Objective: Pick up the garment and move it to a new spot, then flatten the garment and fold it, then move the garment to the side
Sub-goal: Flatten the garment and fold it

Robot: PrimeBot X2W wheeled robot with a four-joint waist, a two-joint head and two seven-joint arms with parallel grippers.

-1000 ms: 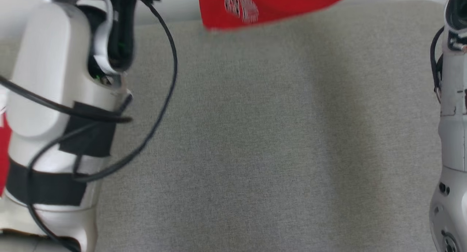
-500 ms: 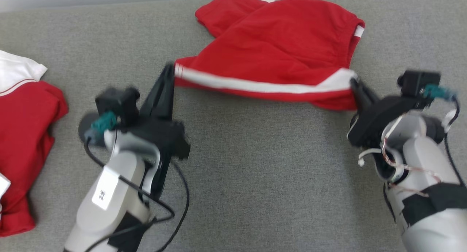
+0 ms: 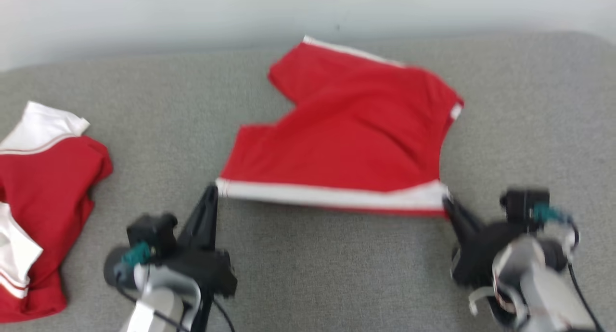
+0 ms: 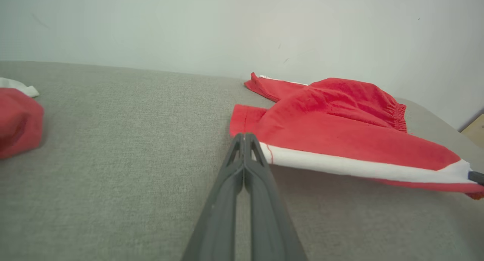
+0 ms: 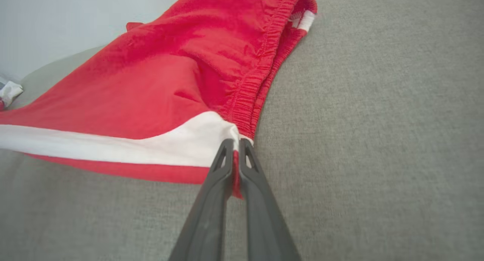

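A crumpled red-and-white cloth heap (image 3: 43, 216) lies left on the grey fabric surface (image 3: 337, 274), pale wall (image 3: 192, 14) behind

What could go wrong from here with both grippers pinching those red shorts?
The left gripper and right gripper each pinch only a corner of the shorts, so the cloth may slip out if pulled taut. The far side looks bunched, so laying it down may trap folds. The other red garment lies on the left arm's side and could be snagged.
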